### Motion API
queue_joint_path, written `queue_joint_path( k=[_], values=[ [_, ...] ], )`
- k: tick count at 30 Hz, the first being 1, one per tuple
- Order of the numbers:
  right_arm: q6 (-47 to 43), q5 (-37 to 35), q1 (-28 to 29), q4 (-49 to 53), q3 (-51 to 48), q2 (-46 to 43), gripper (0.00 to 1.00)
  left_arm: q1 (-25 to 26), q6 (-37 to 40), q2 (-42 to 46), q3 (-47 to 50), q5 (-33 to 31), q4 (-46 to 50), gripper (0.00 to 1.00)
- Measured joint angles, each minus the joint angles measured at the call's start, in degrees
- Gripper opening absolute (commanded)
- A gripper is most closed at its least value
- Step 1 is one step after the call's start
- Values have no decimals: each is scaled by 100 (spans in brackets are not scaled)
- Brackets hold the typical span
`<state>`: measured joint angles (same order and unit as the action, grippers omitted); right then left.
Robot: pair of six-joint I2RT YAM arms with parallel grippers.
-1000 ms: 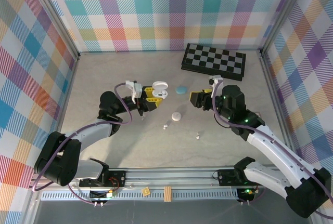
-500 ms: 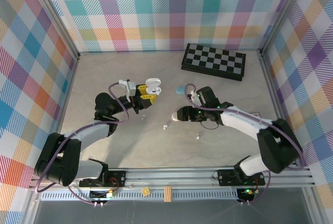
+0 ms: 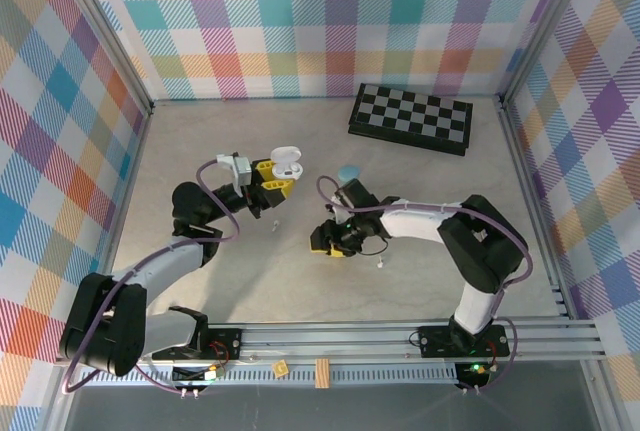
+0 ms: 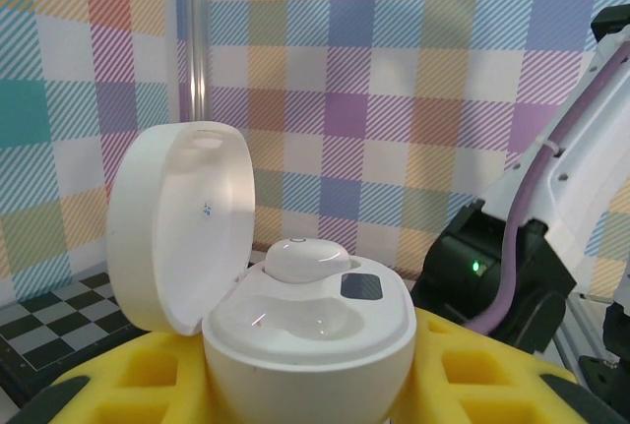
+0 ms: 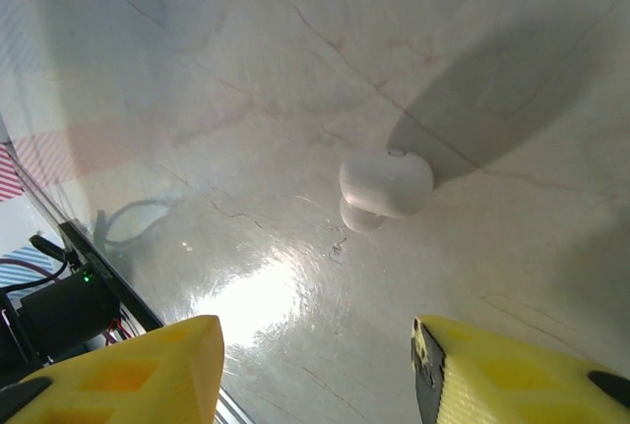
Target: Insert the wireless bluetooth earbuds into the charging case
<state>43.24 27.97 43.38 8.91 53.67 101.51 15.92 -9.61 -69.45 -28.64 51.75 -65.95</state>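
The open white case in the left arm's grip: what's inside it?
One white earbud sits seated at the far side of the case; the near socket looks empty. The seated bud covers whatever lies beneath it.

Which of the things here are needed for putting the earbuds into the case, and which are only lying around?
Job: open white charging case; earbud seated in it; loose white earbud; second loose earbud; light blue pebble, perhaps another case.
Lying about: checkerboard.

Robot lab cell: plaid-papered walls (image 3: 320, 21), aluminium frame rail (image 3: 340, 336), two arms (image 3: 165, 261) bolted at table (image 3: 200, 151) edge.
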Motion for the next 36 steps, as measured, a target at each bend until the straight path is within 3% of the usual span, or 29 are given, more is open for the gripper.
queue_joint_path(
  k=[13,26,36],
  values=[
    [212,-385,13,153,798,640,49,0,4,59,33,4,138,34],
    [-413,-1043,11,1003,1718,988,38,-11,98,208,37,-44,236,34],
    [-706,-1165,133,1458,1864,1130,37,-42,136,229,37,-42,302,34]
  ],
)
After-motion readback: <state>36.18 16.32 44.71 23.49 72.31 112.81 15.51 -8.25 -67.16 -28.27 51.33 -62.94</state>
